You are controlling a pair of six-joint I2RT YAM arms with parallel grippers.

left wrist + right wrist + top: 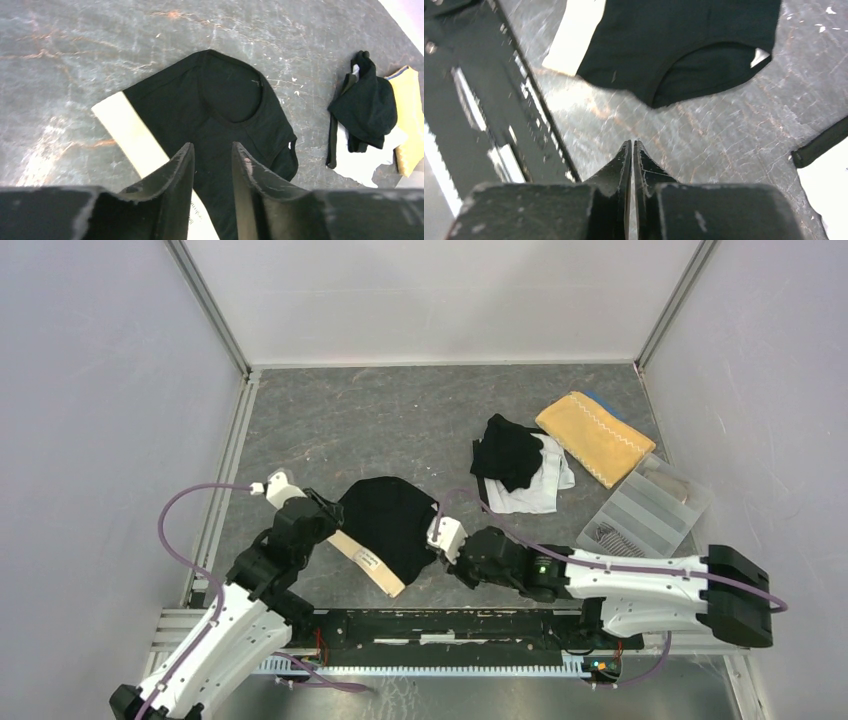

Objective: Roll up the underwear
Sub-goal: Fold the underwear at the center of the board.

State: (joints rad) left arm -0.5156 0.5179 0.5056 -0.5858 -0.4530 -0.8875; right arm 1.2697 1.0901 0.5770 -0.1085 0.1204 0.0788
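The black underwear [392,518] is spread flat on the grey table [380,410], close to the front edge and right between the 2 arms. Its cream waistband [366,562] runs along the near-left side.

Over on the left, the left gripper [211,150] hangs above the waistband end. Its fingers [184,165] are parted to a middling gap, black cloth shows through that gap, and nothing is pinched. The tips do not touch the fabric.

On the right, the right gripper [631,146] has its 2 fingers drawn almost together, with only a thin slit between them and nothing in it. It sits over bare table just beside the garment's right edge, apart from the cloth.

Further back on the right there is a small pile: a black garment [508,450] draped on a white one [537,492]. Just beyond it lies the mustard towel [597,435] with white zigzag stitching. Near the right wall stands the clear divided tray [650,505], with something striped in its near compartment.
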